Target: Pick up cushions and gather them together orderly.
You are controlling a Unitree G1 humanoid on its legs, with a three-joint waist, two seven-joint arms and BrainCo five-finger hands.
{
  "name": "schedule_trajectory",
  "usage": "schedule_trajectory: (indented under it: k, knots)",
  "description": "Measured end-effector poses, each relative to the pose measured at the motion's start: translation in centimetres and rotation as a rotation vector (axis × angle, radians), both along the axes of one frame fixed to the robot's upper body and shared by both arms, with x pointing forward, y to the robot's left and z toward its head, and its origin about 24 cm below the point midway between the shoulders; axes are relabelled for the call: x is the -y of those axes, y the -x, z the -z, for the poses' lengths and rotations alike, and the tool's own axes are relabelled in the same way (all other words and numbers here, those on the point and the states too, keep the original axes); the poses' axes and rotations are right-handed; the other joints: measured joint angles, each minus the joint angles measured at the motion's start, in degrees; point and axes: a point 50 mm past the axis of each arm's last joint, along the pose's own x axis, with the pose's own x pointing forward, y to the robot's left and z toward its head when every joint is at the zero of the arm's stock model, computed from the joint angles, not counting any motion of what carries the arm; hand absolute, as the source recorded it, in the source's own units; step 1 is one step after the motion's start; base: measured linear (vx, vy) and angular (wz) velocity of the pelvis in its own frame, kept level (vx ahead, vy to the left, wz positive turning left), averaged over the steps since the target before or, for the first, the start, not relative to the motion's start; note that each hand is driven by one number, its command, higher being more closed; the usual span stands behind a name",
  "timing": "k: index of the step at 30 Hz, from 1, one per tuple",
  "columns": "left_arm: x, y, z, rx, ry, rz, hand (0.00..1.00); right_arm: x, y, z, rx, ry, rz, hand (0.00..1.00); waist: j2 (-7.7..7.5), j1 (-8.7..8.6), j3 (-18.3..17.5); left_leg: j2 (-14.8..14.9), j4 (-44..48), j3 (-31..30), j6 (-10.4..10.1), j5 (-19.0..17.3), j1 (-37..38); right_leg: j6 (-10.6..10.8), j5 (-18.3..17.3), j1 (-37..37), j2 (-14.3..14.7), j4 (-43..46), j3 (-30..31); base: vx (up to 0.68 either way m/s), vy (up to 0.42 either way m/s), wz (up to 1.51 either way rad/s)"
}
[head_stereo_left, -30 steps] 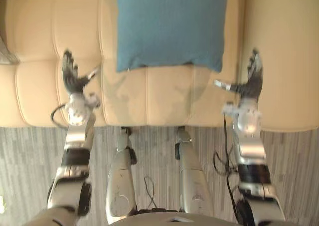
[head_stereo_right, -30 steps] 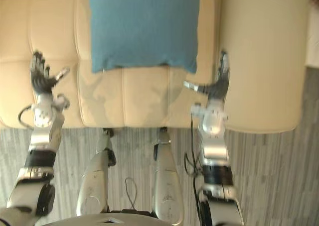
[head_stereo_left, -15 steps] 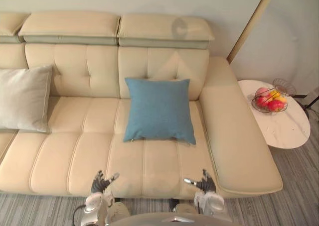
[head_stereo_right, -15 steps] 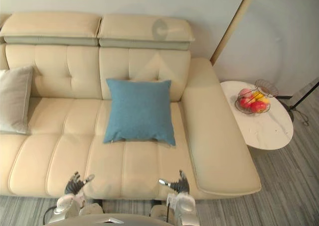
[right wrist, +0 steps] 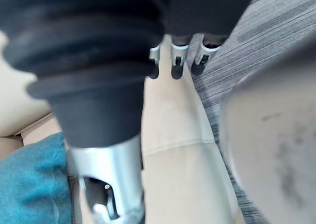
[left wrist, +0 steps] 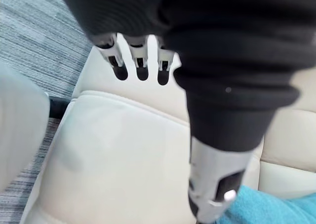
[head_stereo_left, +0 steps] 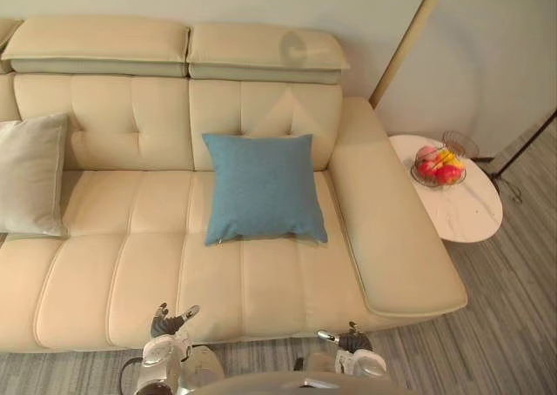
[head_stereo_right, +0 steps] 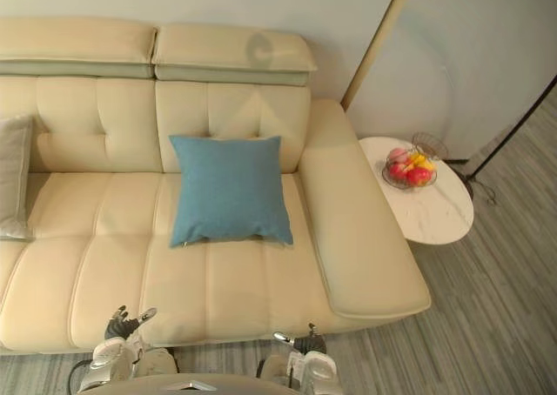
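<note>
Left hand [head_stereo_left: 165,322] is held up just in front of the sofa's [head_stereo_left: 278,277] front edge, with fingers straight, pointing toward the seat, thumb spread toward the other hand, and nothing held. Right hand [head_stereo_left: 350,339] is level with it, further along the same edge near the sofa's armrest. Its fingers are likewise straight, its thumb is spread inward, and it is empty.

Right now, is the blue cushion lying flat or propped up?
Propped up: the blue cushion leans on the sofa backrest, its lower edge on the seat.

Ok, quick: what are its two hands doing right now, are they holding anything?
Left hand: open, fingers straight, holding nothing.
Right hand: open, fingers straight, holding nothing.
</note>
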Motion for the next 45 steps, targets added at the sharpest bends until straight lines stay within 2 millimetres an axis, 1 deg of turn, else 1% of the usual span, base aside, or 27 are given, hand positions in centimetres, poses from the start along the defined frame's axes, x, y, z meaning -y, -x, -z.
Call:
schedule_trajectory:
  k: [1,2,3,4,5,6,7,8,9,10,11,12,14,15,16,17,18,19,20,22,25,26,36,39,40,42,45]
  knots:
    - [0.7,-0.3,-0.1,0.013,0.01,0.012,0.0,0.5,-0.6,-0.3,0.013,0.017,-0.008,0.0,0.52,1.06,-0.19,0.07,-1.26,1.7,-0.46,2.75,-1.88,0.01,-3.62,1.34,0.6,-6.79,-0.04,-0.22,-0.138,-0.3]
    - [0.8,-0.4,-0.1,0.011,0.012,0.017,0.0,0.5,-0.8,-0.3,0.019,0.018,-0.013,0.0,0.98,1.16,0.19,0.19,-1.39,1.61,-0.56,3.14,-2.33,0.17,-3.78,0.93,0.73,-7.24,-0.04,-0.33,-0.141,-0.14]
    - [1.5,-0.7,0.0,0.004,0.02,0.052,0.0,0.7,-1.9,-0.8,0.043,0.034,-0.034,0.0,3.25,0.84,1.0,0.82,-3.38,0.95,1.09,5.06,-3.03,-0.48,-2.43,-0.06,1.91,-7.76,-0.81,-0.3,-0.069,0.18]
    - [2.5,-0.6,0.1,0.0,0.032,0.083,0.0,1.0,-1.6,-0.7,0.032,0.048,-0.038,0.0,5.04,0.54,1.06,1.31,-6.15,1.03,0.63,6.43,-2.67,-0.92,-1.65,-0.42,2.7,-8.27,-1.59,-0.29,-0.052,0.24]
    - [2.6,-0.6,0.2,-0.002,0.031,0.089,0.0,0.9,-1.5,-0.7,0.027,0.055,-0.042,0.0,5.38,0.44,1.14,1.39,-6.91,1.19,0.45,6.47,-2.32,-1.02,-1.51,-0.4,2.8,-8.46,-1.8,-0.19,-0.034,0.2]
    - [2.8,-0.5,0.2,-0.006,0.026,0.102,0.0,1.1,-1.4,-0.7,0.021,0.068,-0.049,0.0,5.55,0.44,1.27,1.39,-8.46,1.89,0.08,6.07,-1.46,-1.6,-1.26,-0.28,2.89,-8.81,-2.09,-0.18,0.013,0.06]
    - [3.0,-0.4,0.3,-0.012,0.026,0.112,0.0,0.9,-1.4,-0.6,0.022,0.067,-0.055,0.0,4.91,0.35,1.42,1.48,-9.35,3.77,-0.86,3.38,-0.97,-2.55,0.07,-0.18,2.17,-10.31,-2.32,-0.16,0.053,-0.06]
    - [2.7,-0.7,0.1,-0.005,0.009,0.125,0.0,0.6,-1.4,-0.6,0.021,0.064,-0.052,0.0,4.5,0.39,1.61,1.35,-5.44,4.48,-0.31,3.12,-1.51,-2.86,1.62,-0.19,1.21,-11.74,-2.28,-0.13,0.075,-0.12]
    - [2.7,-0.7,0.1,-0.005,0.009,0.127,0.0,0.6,-1.4,-0.6,0.02,0.065,-0.05,0.0,4.5,0.38,1.61,1.1,-2.86,4.24,0.03,2.91,-1.67,-2.65,1.95,-0.19,0.91,-12.0,-2.24,-0.06,0.096,-0.18]
    - [2.8,-0.6,0.2,-0.009,0.009,0.132,0.0,0.8,-1.2,-0.6,0.014,0.07,-0.045,0.0,4.5,0.01,1.61,0.07,3.35,3.9,0.59,-0.54,-1.2,-1.92,2.43,-0.16,0.25,-12.01,-1.73,-0.06,0.112,-0.11]
    - [3.0,-0.3,0.3,-0.022,0.009,0.143,0.0,0.9,-0.8,-0.4,0.003,0.071,-0.042,0.0,4.37,-0.41,1.74,-0.53,4.9,4.02,0.69,-2.87,-1.09,-1.36,2.69,-0.15,-0.19,-11.86,-1.44,-0.07,0.123,-0.13]
    - [3.0,-0.4,0.3,-0.019,0.011,0.145,0.0,1.0,-0.5,-0.3,-0.002,0.071,-0.04,0.0,4.49,-0.4,1.66,-0.87,5.25,4.23,0.57,-2.99,-1.06,-0.97,2.97,-0.11,-0.24,-11.95,-1.08,-0.09,0.123,-0.07]
    - [2.7,-0.3,0.3,-0.02,0.009,0.15,0.0,0.7,-0.1,-0.1,-0.015,0.06,-0.036,0.0,3.21,-0.99,0.98,-2.75,1.34,4.67,-0.1,-2.72,-0.21,-0.55,4.59,-0.14,-1.07,-14.18,-0.1,-0.07,0.123,-0.09]
    - [2.2,-0.5,0.2,-0.014,-0.002,0.15,0.0,0.1,0.1,0.0,-0.021,0.04,-0.025,0.0,1.73,-1.33,0.92,-4.64,2.28,3.7,0.08,-3.3,-0.3,0.04,6.16,-0.25,-2.66,-16.09,0.36,-0.01,0.153,-0.22]
    - [2.2,-0.6,0.1,-0.011,-0.001,0.145,0.0,0.1,0.1,0.0,-0.021,0.038,-0.021,0.0,1.92,-1.2,1.1,-4.63,5.53,2.42,0.54,-3.69,-1.16,0.37,6.39,-0.24,-2.55,-16.12,0.59,-0.01,0.17,-0.42]
    - [2.0,0.0,0.4,-0.033,0.004,0.14,0.0,0.1,0.2,0.1,-0.027,0.034,-0.017,0.0,2.59,-1.53,0.79,-4.5,6.29,1.62,0.74,-6.8,-0.81,0.75,6.72,0.05,-1.7,-16.32,1.94,0.0,0.153,-0.34]
    - [1.8,0.5,0.6,-0.052,0.004,0.136,0.0,-0.1,0.4,0.2,-0.029,0.026,-0.016,0.0,1.92,-2.26,-0.57,-5.5,4.02,2.36,1.19,-6.49,-0.09,0.53,7.67,0.15,-2.31,-18.07,2.35,0.0,0.114,-0.28]
    - [1.8,0.5,0.6,-0.055,0.003,0.136,0.0,-0.2,0.6,0.3,-0.034,0.025,-0.014,0.0,1.37,-2.25,-0.94,-5.87,3.26,2.52,1.23,-6.34,0.31,0.36,8.08,0.42,-2.35,-18.96,2.84,0.01,0.097,-0.16]
    - [1.8,0.5,0.7,-0.057,0.003,0.139,0.0,0.0,1.0,0.5,-0.05,0.018,0.006,0.0,1.59,-2.27,-1.08,-6.38,2.42,2.46,1.21,-6.36,0.53,-0.02,8.97,1.01,-2.32,-20.92,3.19,0.0,0.078,-0.14]
    - [1.8,0.6,0.7,-0.065,-0.001,0.153,0.0,0.4,1.4,0.7,-0.062,0.01,0.041,0.0,1.32,-2.37,-1.25,-7.13,0.98,2.33,1.19,-6.35,1.37,-0.36,9.45,2.21,-2.3,-23.39,3.4,0.01,0.074,-0.06]
    - [1.9,0.8,0.9,-0.076,0.009,0.164,0.0,0.6,1.6,0.7,-0.066,0.007,0.056,0.0,1.03,-2.4,-1.56,-8.03,-1.44,2.33,0.75,-6.03,3.53,-1.14,10.26,3.4,-2.11,-24.85,4.83,0.04,0.021,-0.09]
    - [0.5,2.8,1.8,-0.187,-0.008,0.221,0.0,1.3,2.4,1.5,-0.15,-0.01,0.071,0.0,1.11,-1.74,-0.97,-10.53,-15.85,-2.4,1.05,-0.15,14.83,-1.44,9.35,10.24,-1.06,-29.26,4.79,0.02,-0.004,-0.04]
    - [0.4,2.8,1.8,-0.188,-0.009,0.223,0.0,1.3,2.5,1.5,-0.153,-0.011,0.071,0.0,0.9,-1.72,-0.86,-10.56,-15.93,-2.55,1.06,-0.13,14.82,-1.34,9.3,10.32,-1.1,-29.31,4.54,0.0,0.0,0.0]
    - [0.3,2.8,1.8,-0.192,-0.014,0.234,0.0,1.4,3.0,1.8,-0.185,-0.013,0.07,0.0,0.88,-1.79,-0.88,-10.55,-15.94,-2.59,1.05,-0.12,14.89,-0.58,9.67,10.69,-1.19,-29.71,4.17,0.0,0.0,0.0]
    - [0.3,2.8,1.8,-0.193,-0.011,0.23,0.0,1.6,2.8,1.8,-0.182,-0.011,0.069,0.0,0.88,-1.88,-0.88,-10.54,-15.94,-2.61,1.04,-0.12,15.04,-0.11,9.98,11.26,-1.24,-30.11,3.8,0.0,-0.02,0.09]
    - [0.1,3.1,1.9,-0.201,-0.003,0.214,0.0,1.7,3.1,1.9,-0.199,-0.012,0.073,0.0,0.89,-2.78,-0.88,-10.45,-15.94,-2.92,0.91,-0.04,15.26,0.52,10.38,12.13,-1.26,-30.84,2.94,0.0,-0.026,0.06]
    - [0.0,3.4,1.9,-0.207,0.011,0.194,0.0,2.2,3.6,2.0,-0.226,-0.009,0.08,0.0,1.21,-3.21,-0.77,-10.08,-15.93,-1.88,0.85,-0.01,16.05,1.23,10.95,12.49,-1.14,-31.22,3.07,-0.03,-0.026,-0.15]
